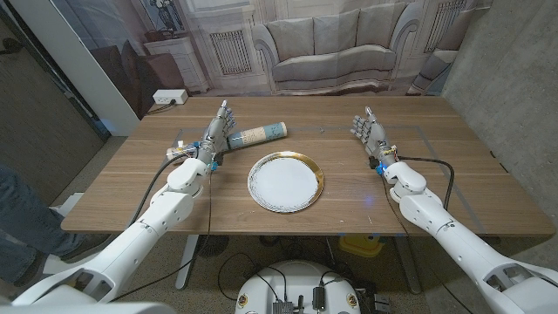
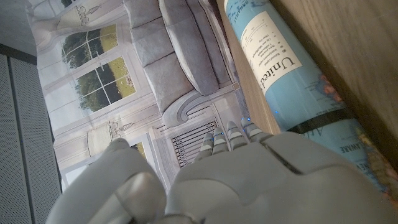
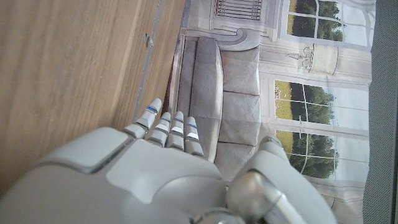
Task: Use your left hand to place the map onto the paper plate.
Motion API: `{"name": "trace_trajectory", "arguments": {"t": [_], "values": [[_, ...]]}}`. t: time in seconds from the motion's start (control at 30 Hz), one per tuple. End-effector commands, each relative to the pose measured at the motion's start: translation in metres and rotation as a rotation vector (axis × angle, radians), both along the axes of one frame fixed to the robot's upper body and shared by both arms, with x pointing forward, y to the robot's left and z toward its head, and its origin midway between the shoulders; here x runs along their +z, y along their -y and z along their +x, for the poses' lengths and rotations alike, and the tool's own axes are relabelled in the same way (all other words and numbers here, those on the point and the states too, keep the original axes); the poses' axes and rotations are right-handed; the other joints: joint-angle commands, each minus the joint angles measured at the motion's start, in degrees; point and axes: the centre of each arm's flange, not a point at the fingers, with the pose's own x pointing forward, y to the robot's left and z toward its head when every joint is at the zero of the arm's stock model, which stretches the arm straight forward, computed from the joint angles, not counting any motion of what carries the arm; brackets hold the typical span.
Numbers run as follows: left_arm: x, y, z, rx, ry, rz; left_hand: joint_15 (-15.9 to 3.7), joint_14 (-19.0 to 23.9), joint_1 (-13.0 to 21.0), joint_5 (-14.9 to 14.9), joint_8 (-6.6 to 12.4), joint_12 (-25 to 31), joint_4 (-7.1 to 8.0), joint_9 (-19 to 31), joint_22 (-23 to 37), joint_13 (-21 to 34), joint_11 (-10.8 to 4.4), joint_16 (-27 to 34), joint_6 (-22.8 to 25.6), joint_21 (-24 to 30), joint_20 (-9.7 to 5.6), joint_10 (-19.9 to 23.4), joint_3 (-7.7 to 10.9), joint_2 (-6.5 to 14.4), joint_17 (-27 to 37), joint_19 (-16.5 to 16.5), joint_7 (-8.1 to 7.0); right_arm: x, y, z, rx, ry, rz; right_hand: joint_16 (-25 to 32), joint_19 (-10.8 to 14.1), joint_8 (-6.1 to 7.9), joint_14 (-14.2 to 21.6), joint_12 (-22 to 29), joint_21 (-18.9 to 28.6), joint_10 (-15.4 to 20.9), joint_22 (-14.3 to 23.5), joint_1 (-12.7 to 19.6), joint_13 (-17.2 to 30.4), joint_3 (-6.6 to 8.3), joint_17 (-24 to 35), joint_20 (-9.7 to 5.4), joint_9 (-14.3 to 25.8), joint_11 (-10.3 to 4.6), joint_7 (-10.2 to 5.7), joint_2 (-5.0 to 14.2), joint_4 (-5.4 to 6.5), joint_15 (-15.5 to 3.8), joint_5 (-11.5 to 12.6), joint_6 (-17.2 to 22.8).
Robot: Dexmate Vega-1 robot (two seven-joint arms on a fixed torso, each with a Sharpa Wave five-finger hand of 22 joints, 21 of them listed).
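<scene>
1. Across the middle of the head view runs the wooden table (image 1: 453, 187), with a printed backdrop (image 1: 331, 44) of a sofa and windows standing behind its far edge.
2. At the table's centre lies the paper plate (image 1: 286, 182), white with a gold rim and nothing on it.
3. Beyond the plate, toward the robot's left, the map (image 1: 260, 133) lies rolled into a tube on the wood, well apart from the plate's rim. In the left wrist view the roll (image 2: 292, 81) shows a light blue printed sheet with a white label.
4. Just beside the map's left end stands the left hand (image 1: 220, 131), fingers straight and apart, grasping nothing; whether it touches the roll I cannot tell.
5. On the robot's right side the right hand (image 1: 368, 131) is held level, fingers released and spread, holding nothing.
</scene>
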Motion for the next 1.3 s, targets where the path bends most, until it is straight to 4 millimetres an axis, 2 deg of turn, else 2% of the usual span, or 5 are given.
{"name": "trace_trajectory", "arguments": {"t": [0.03, 0.07, 0.37, 1.3], "values": [[0.008, -0.008, -0.006, 0.016, 0.018, 0.032, 0.08, 0.41, 0.38, 0.22, 0.13, 0.38, -0.12, 0.08, 0.24, 0.28, 0.07, 0.52, 0.41, -0.29, -1.54, 0.54, 0.22, 0.15, 0.12, 0.30, 0.13, 0.000, -0.002, -0.006, -0.014, 0.008, 0.010, 0.38, 0.65, 0.35, 0.46, 0.38, -0.18, 0.51, 0.21, 0.49, 0.28, 0.28, 0.24, -2.00, 0.19, -0.24, -0.04, 0.19, -0.17, -0.11, 0.37, 0.44], [0.009, -0.009, -0.006, 0.017, 0.020, 0.037, 0.10, 0.52, 0.49, 0.24, 0.12, 0.39, -0.18, 0.08, 0.24, 0.28, -0.33, 0.53, 0.44, -0.37, -1.53, 0.63, 0.24, 0.22, 0.12, 0.34, 0.05, 0.000, -0.002, -0.006, -0.015, 0.009, 0.009, 0.40, 0.71, 0.34, 0.54, 0.39, -0.20, 0.55, 0.22, 0.51, 0.28, 0.29, 0.24, -1.99, 0.20, -0.15, -0.03, 0.22, -0.18, -0.11, 0.37, 0.43], [0.017, -0.010, -0.003, 0.017, 0.032, 0.061, 0.13, 1.14, 0.94, 0.30, 0.24, 0.51, -0.45, 0.09, 0.25, 0.28, -0.23, 0.61, 1.06, -0.63, -1.55, 1.20, 0.27, 0.42, 0.11, 0.70, -0.06, -0.002, -0.002, -0.012, -0.036, 0.019, 0.016, 0.41, 1.10, 0.38, 0.85, 0.44, -0.37, 0.82, 0.23, 0.76, 0.29, 0.41, 0.23, -1.97, 0.20, -0.20, 0.02, 0.51, -0.30, -0.16, 0.36, 0.73], [0.037, -0.012, -0.018, 0.099, 0.098, 0.127, 0.19, 2.25, 1.91, 0.40, 0.41, 0.58, -1.04, 0.11, 0.27, 0.28, -0.07, 0.62, 2.37, -1.06, -1.19, 2.20, 0.22, 0.66, 0.11, 2.04, 0.18, 0.002, 0.005, -0.014, -0.050, 0.034, 0.029, 0.35, 1.65, 0.37, 1.29, 0.48, -1.02, 1.30, 0.27, 0.94, 0.31, 0.49, 0.27, -1.91, 0.22, -0.16, 0.11, 1.02, -0.42, -0.05, 0.14, 1.21]]}}
